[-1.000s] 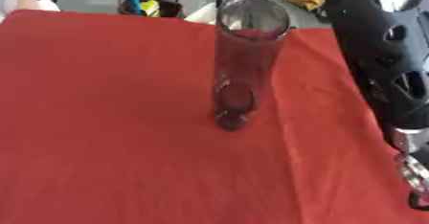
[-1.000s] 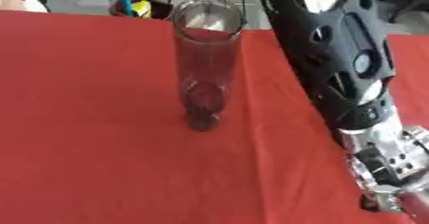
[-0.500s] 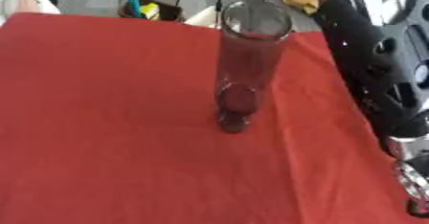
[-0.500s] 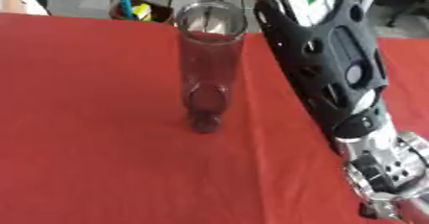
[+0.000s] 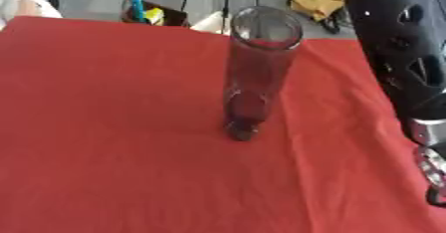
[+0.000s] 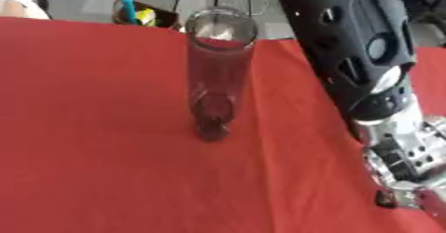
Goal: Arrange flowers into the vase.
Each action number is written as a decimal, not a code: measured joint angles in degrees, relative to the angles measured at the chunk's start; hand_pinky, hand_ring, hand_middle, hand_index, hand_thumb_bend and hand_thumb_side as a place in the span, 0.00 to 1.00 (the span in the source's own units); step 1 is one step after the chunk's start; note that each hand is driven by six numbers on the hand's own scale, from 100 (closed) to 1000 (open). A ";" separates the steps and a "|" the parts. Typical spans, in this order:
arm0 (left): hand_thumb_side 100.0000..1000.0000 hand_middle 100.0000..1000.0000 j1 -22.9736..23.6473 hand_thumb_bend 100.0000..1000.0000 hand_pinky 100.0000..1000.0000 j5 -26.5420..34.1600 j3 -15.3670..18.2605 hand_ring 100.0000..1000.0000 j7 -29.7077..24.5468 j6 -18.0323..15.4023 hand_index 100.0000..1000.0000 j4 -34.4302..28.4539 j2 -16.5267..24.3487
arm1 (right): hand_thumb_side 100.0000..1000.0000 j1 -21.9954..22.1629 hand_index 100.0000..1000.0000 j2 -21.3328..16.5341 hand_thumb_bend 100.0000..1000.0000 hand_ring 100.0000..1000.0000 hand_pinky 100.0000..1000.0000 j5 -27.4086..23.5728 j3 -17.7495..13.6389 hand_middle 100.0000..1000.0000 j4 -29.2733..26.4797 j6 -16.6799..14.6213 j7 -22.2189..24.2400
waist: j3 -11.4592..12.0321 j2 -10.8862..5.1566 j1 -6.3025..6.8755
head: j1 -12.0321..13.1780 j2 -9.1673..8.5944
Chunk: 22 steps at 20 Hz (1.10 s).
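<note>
On the red cloth [image 5: 104,127] that covers the worktop stands one tall, clear glass vase [image 6: 218,72]. It is upright, near the middle of the cloth, a bit toward the far side. You can see right through it, and it looks empty. No stems stick out of the top.

No flowers show anywhere on the cloth. So the job looks like it is only at the start: a flower has to be found and picked up first.

Over on the right, the big black right arm [image 6: 348,43] comes down from the far corner. Its silver wrist [image 6: 400,152] sits low by the near right edge. The right robot hand itself runs off the edge, so I cannot tell if its fingers are open or closed, or if it holds anything. The left robot hand does not show at all.

Past the far edge of the cloth there is a small dark box with blue and yellow things [image 5: 146,13] in it, on the floor.

I think the next move is to bring a flower over the mouth of the vase and lower the stem in straight. The vase is tall and thin, so a bump on its side might tip it over.
</note>
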 measured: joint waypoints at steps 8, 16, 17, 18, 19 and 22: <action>0.96 0.84 0.23 0.00 0.69 -0.05 0.00 0.84 -0.24 0.13 0.96 0.00 0.01 | 0.56 -0.52 0.00 -0.35 0.00 0.00 0.00 -3.01 -0.11 0.00 0.13 2.06 0.14 | -0.32 -0.79 -0.05 | 0.28 0.26; 0.96 0.84 0.28 0.00 0.69 0.10 0.00 0.85 -0.18 0.28 0.96 0.00 0.01 | 0.55 2.69 0.00 -0.37 0.00 0.00 0.00 -7.54 0.66 0.00 -6.99 7.69 0.92 | -0.99 -2.94 0.42 | 1.28 0.47; 0.96 0.84 0.31 0.00 0.69 0.17 0.00 0.85 -0.17 0.28 0.96 0.00 0.01 | 0.54 2.96 0.00 -0.37 0.00 0.00 0.00 -8.00 0.80 0.00 -7.90 8.07 1.30 | -0.96 -3.18 0.51 | 1.28 -0.29; 0.96 0.84 0.38 0.00 0.69 0.21 0.00 0.85 -0.17 0.28 0.96 0.00 0.01 | 0.55 3.18 0.00 -0.37 0.00 0.00 0.00 -8.43 0.92 0.00 -8.60 8.38 1.61 | -0.90 -3.37 0.64 | 1.28 -1.05; 0.96 0.84 0.43 0.00 0.69 0.23 0.00 0.85 -0.17 0.28 0.96 0.00 0.01 | 0.54 3.25 0.00 -0.37 0.00 0.00 0.00 -8.87 0.94 0.00 -9.16 8.64 1.86 | -0.78 -3.51 0.79 | 1.27 -1.68; 0.96 0.84 0.64 0.00 0.69 0.27 0.00 0.85 -0.17 0.29 0.96 0.00 0.01 | 0.54 3.66 0.00 -0.33 0.00 0.00 0.00 -9.75 1.01 0.00 -10.09 9.17 2.38 | -0.64 -3.90 1.03 | 1.19 -2.27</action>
